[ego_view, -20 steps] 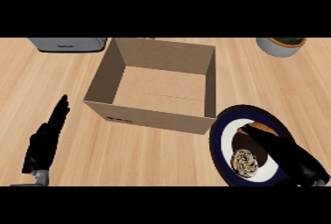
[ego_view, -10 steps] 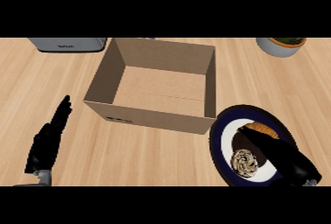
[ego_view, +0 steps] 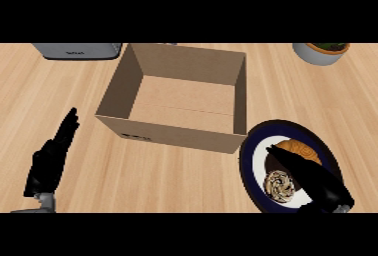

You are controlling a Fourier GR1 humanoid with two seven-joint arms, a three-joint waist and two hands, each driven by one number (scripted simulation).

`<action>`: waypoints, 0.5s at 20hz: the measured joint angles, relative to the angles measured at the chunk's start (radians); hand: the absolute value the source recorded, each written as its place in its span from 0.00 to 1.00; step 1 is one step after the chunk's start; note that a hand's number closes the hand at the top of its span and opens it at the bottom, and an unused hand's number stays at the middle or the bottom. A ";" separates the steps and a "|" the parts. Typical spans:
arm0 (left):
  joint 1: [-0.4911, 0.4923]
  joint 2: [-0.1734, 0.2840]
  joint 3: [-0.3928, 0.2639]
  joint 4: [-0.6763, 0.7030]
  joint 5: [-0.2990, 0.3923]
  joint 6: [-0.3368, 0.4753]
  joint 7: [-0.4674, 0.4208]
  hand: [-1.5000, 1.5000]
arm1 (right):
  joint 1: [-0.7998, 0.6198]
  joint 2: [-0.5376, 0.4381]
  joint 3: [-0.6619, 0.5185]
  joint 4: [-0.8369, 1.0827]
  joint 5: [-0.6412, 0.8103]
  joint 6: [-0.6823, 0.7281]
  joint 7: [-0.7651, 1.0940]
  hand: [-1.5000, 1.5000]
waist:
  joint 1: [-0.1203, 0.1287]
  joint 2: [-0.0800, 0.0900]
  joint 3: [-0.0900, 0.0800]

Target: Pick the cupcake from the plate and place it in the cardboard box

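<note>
The cupcake [ego_view: 278,184], with a brown swirled top, sits on the white middle of a dark-rimmed plate [ego_view: 248,150] at the lower right. My right hand [ego_view: 316,179] lies over the plate just right of the cupcake. Its straight fingers point up-left and it is open, touching or nearly touching the cupcake's side. The open cardboard box [ego_view: 176,133] stands at the centre with nothing inside, its near right corner close to the plate's rim. My left hand [ego_view: 50,160] rests open at the lower left, fingers pointing up.
An orange-brown pastry [ego_view: 303,148] lies on the plate's far side, partly behind my right hand. A grey appliance [ego_view: 77,50] stands at the back left and a pale pot with a plant [ego_view: 321,52] at the back right.
My right hand has slid a little down and left across the plate, closer to the cupcake. The left hand, box and cupcake have not moved.
</note>
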 measured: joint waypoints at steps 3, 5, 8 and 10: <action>0.007 -0.018 0.004 -0.021 -0.013 -0.002 0.014 0.50 | 0.023 0.008 -0.020 -0.010 0.021 0.015 -0.019 0.00 | 0.000 0.000 0.000; -0.001 -0.017 0.014 -0.001 -0.019 -0.009 0.002 0.50 | 0.012 0.036 -0.006 0.024 0.053 0.000 -0.027 0.00 | 0.000 -0.001 -0.001; -0.004 -0.022 0.021 0.004 -0.025 -0.016 -0.009 0.50 | 0.009 0.044 -0.001 0.045 0.085 0.004 -0.043 0.00 | 0.000 -0.002 -0.002; -0.001 -0.024 0.030 0.006 -0.025 -0.023 -0.012 0.50 | 0.007 0.060 0.003 0.068 0.109 -0.004 -0.052 0.00 | 0.000 -0.003 -0.004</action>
